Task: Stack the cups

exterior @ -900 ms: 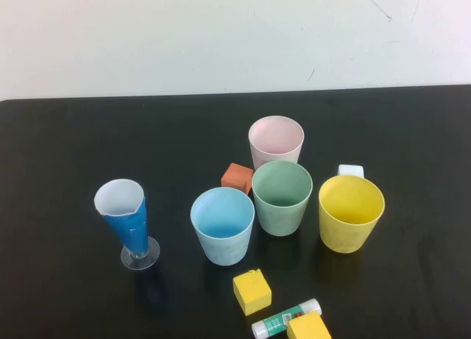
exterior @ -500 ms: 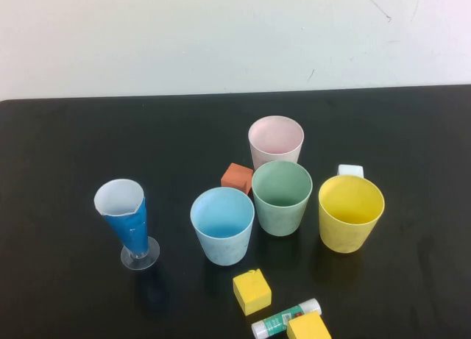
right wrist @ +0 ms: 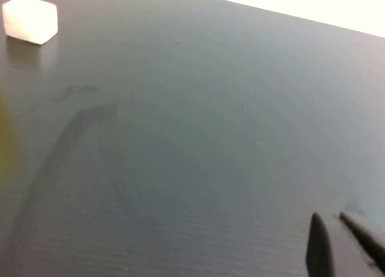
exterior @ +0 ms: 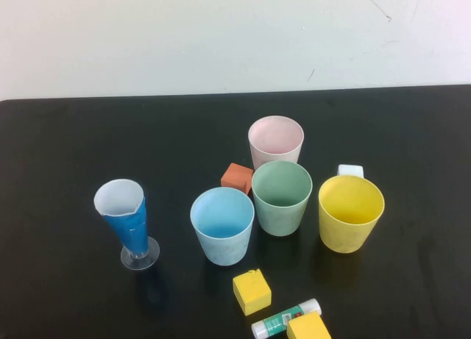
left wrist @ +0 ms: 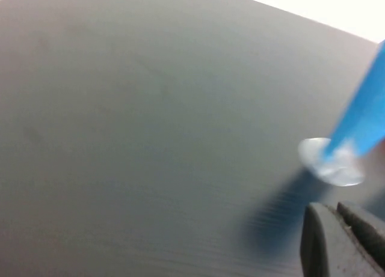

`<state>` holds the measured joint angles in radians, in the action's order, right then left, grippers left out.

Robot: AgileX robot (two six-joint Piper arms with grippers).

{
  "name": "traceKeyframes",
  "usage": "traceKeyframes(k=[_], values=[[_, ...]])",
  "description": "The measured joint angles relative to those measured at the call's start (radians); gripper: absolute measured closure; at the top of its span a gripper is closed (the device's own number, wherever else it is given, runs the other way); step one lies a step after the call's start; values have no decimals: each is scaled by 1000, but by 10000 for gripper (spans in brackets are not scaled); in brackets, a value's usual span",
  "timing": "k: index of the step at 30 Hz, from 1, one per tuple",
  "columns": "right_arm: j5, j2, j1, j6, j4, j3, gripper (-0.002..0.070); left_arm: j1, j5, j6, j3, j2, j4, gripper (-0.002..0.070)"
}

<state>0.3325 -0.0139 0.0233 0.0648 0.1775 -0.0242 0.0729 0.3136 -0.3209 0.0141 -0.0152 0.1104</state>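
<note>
- Black table (exterior: pixel 66 155) runs across the high view, pale wall behind it; neither arm shows in that view.
- Left gripper (left wrist: pixel 337 241): only seen in left wrist view, low over bare table, fingers closed together w/ nothing between them. The clear foot of the cone glass sits just beyond its tips.
- Cone glass (exterior: pixel 126 223): far left of the group, upright, blue-and-white w/ clear round foot; well apart from the cups.
- Blue cup (exterior: pixel 222 226): upright, mouth up, front-left of the cluster, just beside the green cup.
- Orange block (exterior: pixel 236 177): behind the blue cup, just left of the green cup, near the pink one.
- Yellow block (exterior: pixel 252 291): in front of the blue cup, toward the near edge.
- Pink cup (exterior: pixel 275 140): upright, farthest back, directly behind the green cup; can't tell if they touch.
- Green cup (exterior: pixel 282 197): upright, centre of the cluster, between blue and yellow.
- Glue stick (exterior: pixel 283 319): lying down at the near edge, green label, white cap.
- 2nd yellow block (exterior: pixel 307 327): touching or overlapping the glue stick, cut by the frame edge.
- Yellow cup (exterior: pixel 350 212): upright, right end of the row, small gap to green.
- White block (exterior: pixel 350 170): just behind the yellow cup's rim.
- All 4 cups stand separately, none nested.
- Right gripper (right wrist: pixel 337 244): only in right wrist view, over bare table, fingers closed, holding nothing; white block far off from it.
</note>
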Motion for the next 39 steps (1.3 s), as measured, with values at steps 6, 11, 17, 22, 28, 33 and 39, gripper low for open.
traceKeyframes(k=[6,11,17,22,28,33,39], values=[[-4,0,0,-110,-95,-2,679,0,-15,-25,6,0,462,677],[-11,0,0,-324,-464,-4,679,0,-35,-31,6,0,814,677],[-47,0,0,-382,-624,-4,679,0,-115,-32,6,0,890,677],[-86,0,0,-357,-551,-4,679,0,-177,-32,6,0,878,677],[-82,0,0,-286,-515,-4,679,0,-187,-11,6,0,865,677],[-82,0,0,-266,-511,-4,679,0,-174,165,1,0,843,677],[-82,0,0,-264,-511,-4,679,0,54,344,-215,91,636,677]])
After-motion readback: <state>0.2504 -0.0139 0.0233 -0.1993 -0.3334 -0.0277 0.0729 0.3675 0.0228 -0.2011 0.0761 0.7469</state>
